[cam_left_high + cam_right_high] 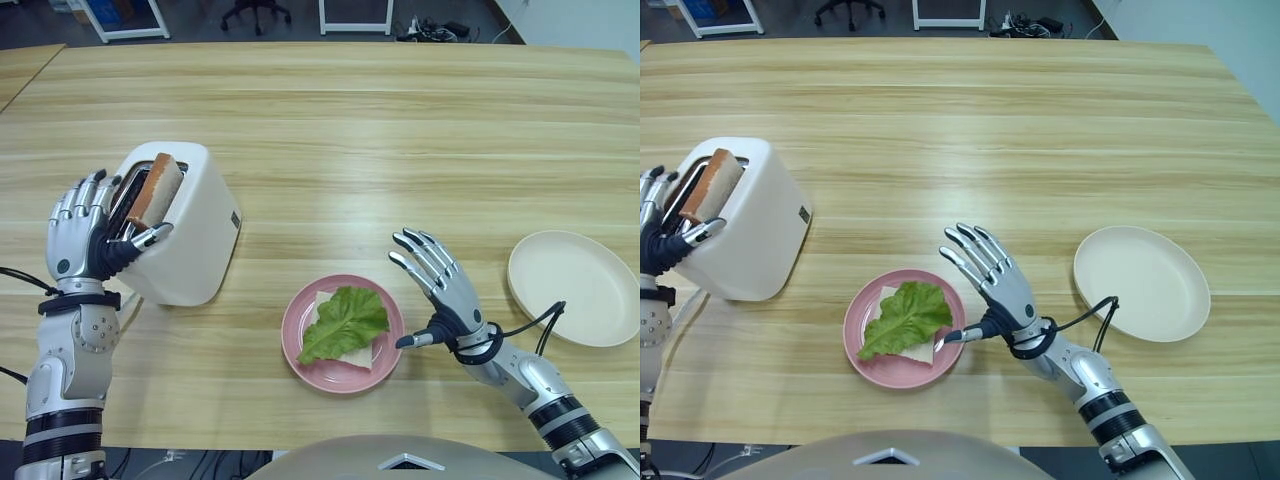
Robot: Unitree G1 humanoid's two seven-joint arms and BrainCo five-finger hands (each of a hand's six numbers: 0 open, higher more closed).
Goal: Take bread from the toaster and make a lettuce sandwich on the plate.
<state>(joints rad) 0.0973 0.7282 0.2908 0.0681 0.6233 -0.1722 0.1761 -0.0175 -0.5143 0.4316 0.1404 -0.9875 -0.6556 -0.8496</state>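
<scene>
Status of work: partly complete. One slice of bread (323,305) is lying flat on the pink plate (290,340), and a lettuce leaf (345,320) is lying on top of it, covering most of the slice. The sandwich is lacking its top. A second slice (157,185) is standing upright in the slot of the toaster (195,235), with its upper part sticking out above the casing. By my judgement, what is left is lifting this slice out, carrying it across to the pink plate and laying it over the lettuce.

The toaster is sitting on the table (350,140) at the robot's left, apart from the pink plate. A cream plate (575,285) is lying at the far right with nothing on it.

The left hand (85,230) is resting against the toaster's outer side, fingers pointing up beside the slot and thumb lying across the top edge just below the slice. It is not closing on the bread; as far as can be seen it is released and holding nothing. The slice is standing just beside its fingers.

The right hand (445,290) is hovering just beside the pink plate, on its right, between the two plates. Its fingers are spread and it is carrying nothing.
</scene>
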